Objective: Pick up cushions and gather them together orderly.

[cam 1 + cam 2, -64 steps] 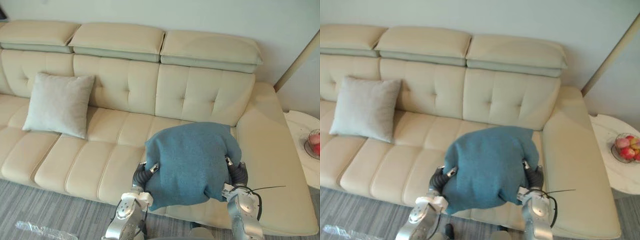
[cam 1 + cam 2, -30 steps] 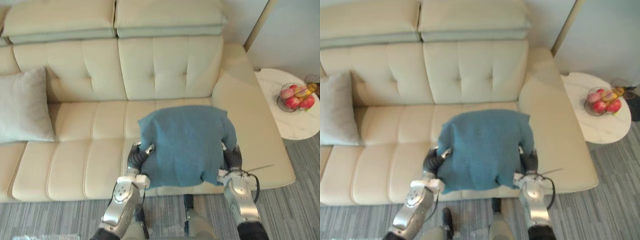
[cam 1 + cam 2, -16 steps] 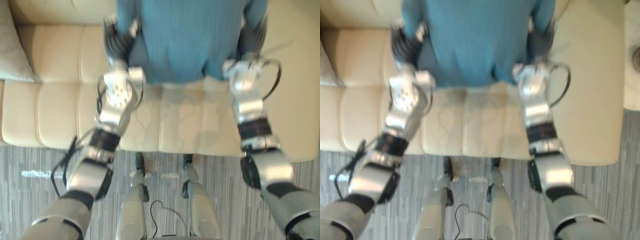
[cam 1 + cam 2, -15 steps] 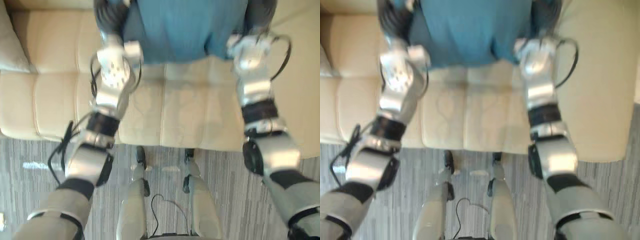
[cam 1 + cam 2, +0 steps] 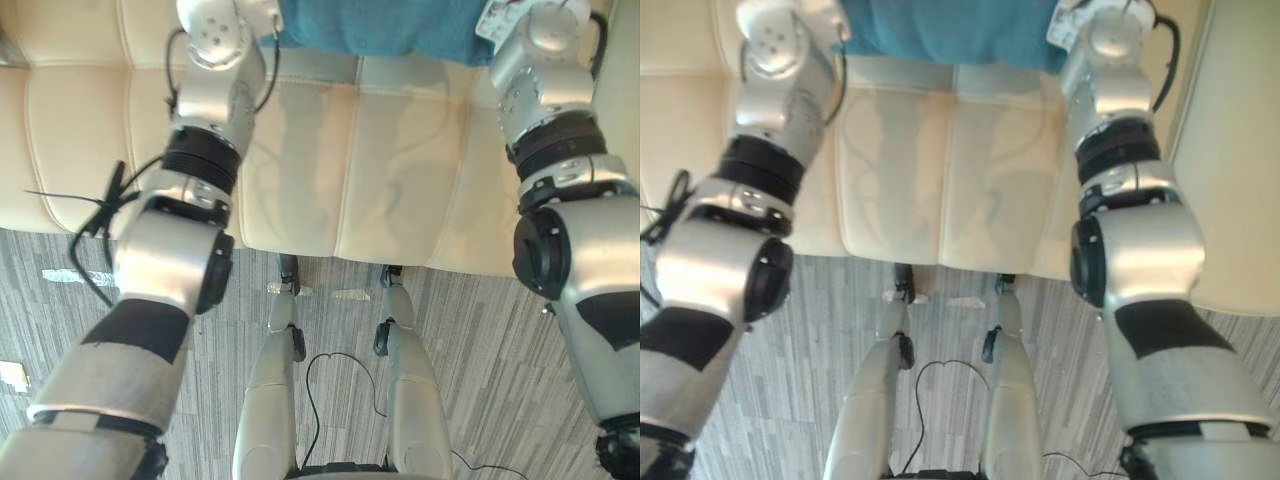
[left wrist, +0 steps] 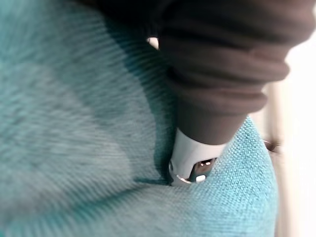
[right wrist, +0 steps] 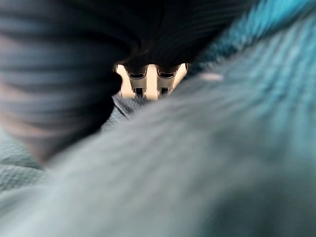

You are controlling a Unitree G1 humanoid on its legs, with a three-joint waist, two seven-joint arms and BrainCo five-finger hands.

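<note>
A blue knitted cushion [image 5: 380,25] lies on the cream sofa seat [image 5: 330,150], at the top edge of both eye views. Both silver arms reach up to it, one at each side. In the left wrist view the left hand [image 6: 222,74] touches the teal cloth with the silver tip of its dark ribbed finger. In the right wrist view the right hand [image 7: 59,74] lies against the same cushion [image 7: 222,148], and the cloth bulges in front of it.
The sofa's front edge runs across the eye views, with grey striped carpet [image 5: 480,330] below it. The sofa's wide right end [image 5: 1230,150] rises at the right. A small pale scrap [image 5: 12,375] lies on the carpet at the left.
The camera has tipped far down, so the sofa back, the grey cushion and the side table have left the picture. The blue cushion stays between the two arms.
</note>
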